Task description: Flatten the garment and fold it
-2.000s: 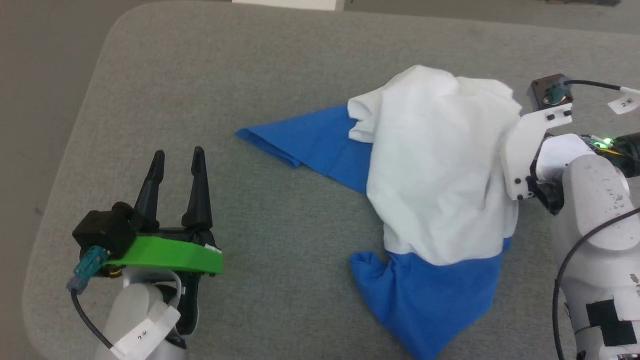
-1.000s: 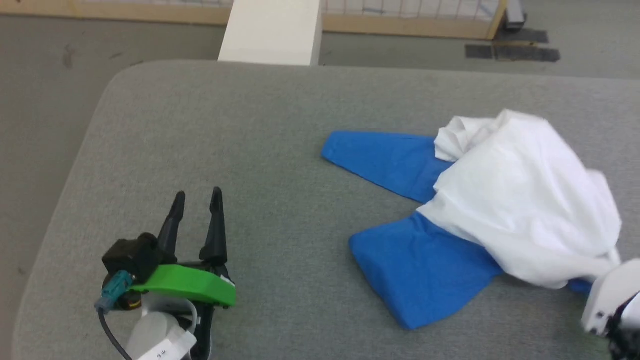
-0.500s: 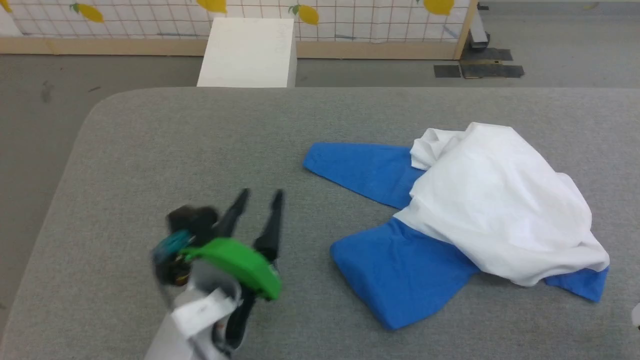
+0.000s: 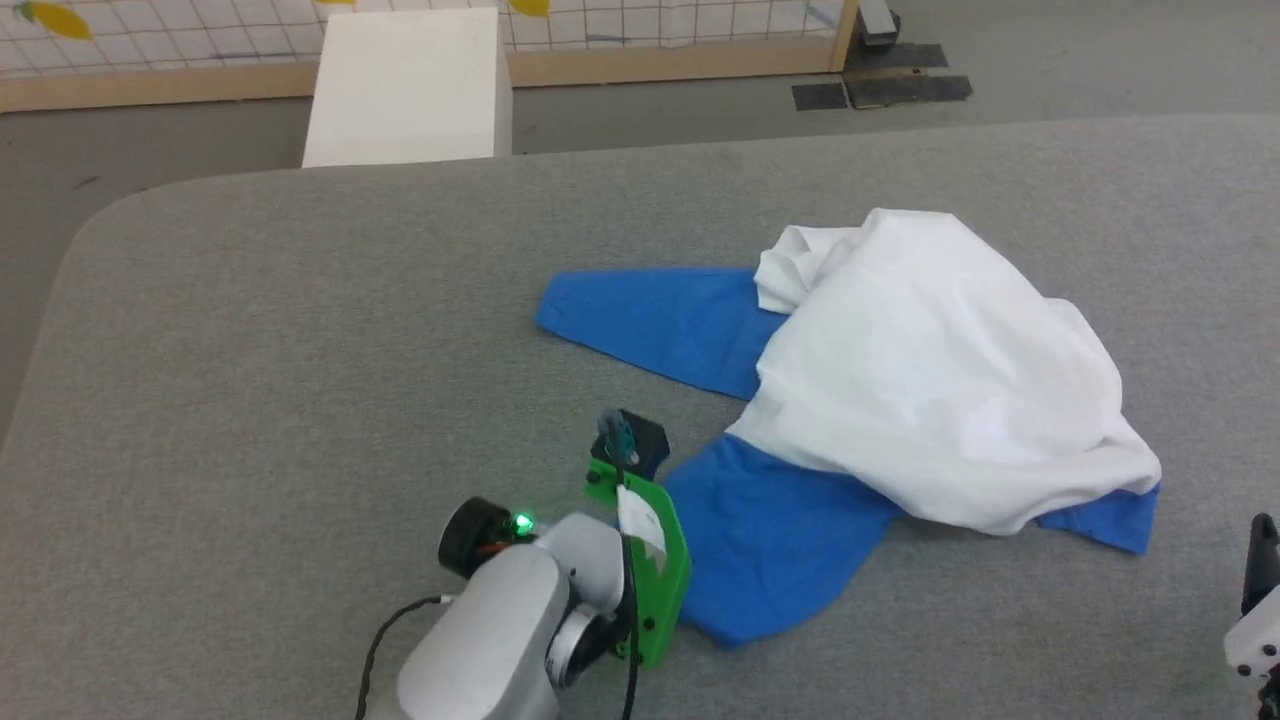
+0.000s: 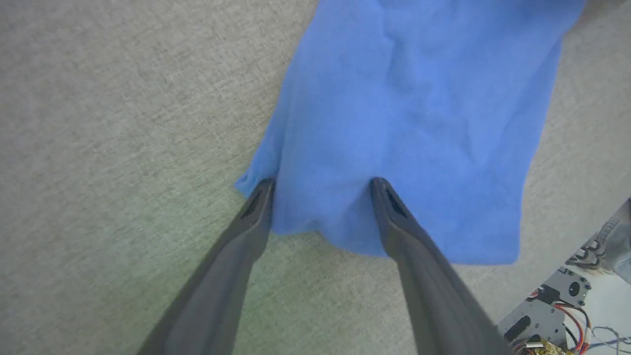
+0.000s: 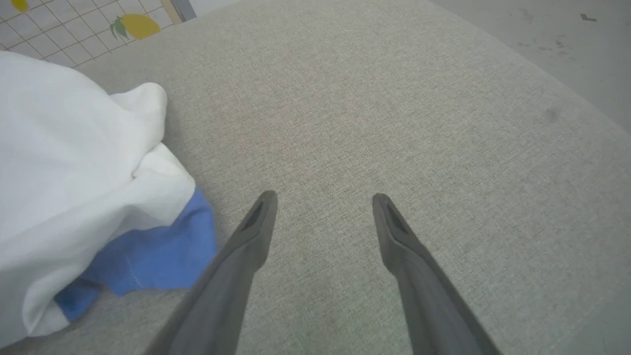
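Clearly soft work. The left gripper (image 5: 320,183) hangs with its jaws spread wide over the cuff edge of the near sleeve (image 5: 409,123). One finger is at the cuff's corner and the other over the blue cloth, with nothing pinched; whether the tips touch I cannot tell.

The shirt (image 4: 930,380) lies heaped right of the table's middle. The far sleeve (image 4: 650,315) stretches flat toward the left, the white body is mounded over both blue parts, and a blue strip peeks out at the heap's right end. I judge it light, limp and thin. It will likely drape and bunch rather than slide as one piece, and a pull at one spot should drag folds along, not the whole.

The best holds look like the cuff corner under the left jaws and a hem or shoulder edge at the right end, so the two arms can draw it apart. The right gripper (image 6: 324,196) stands just as wide open over bare table beside that right end, empty.

The table (image 4: 300,350) is covered in grey woven cloth, probably with some grip, and has a rounded left corner. Beyond it are a white box (image 4: 405,85) on a grey floor (image 4: 650,115), a wood-framed mesh fence (image 4: 200,40) with lemon shapes, and dark mats (image 4: 880,90).
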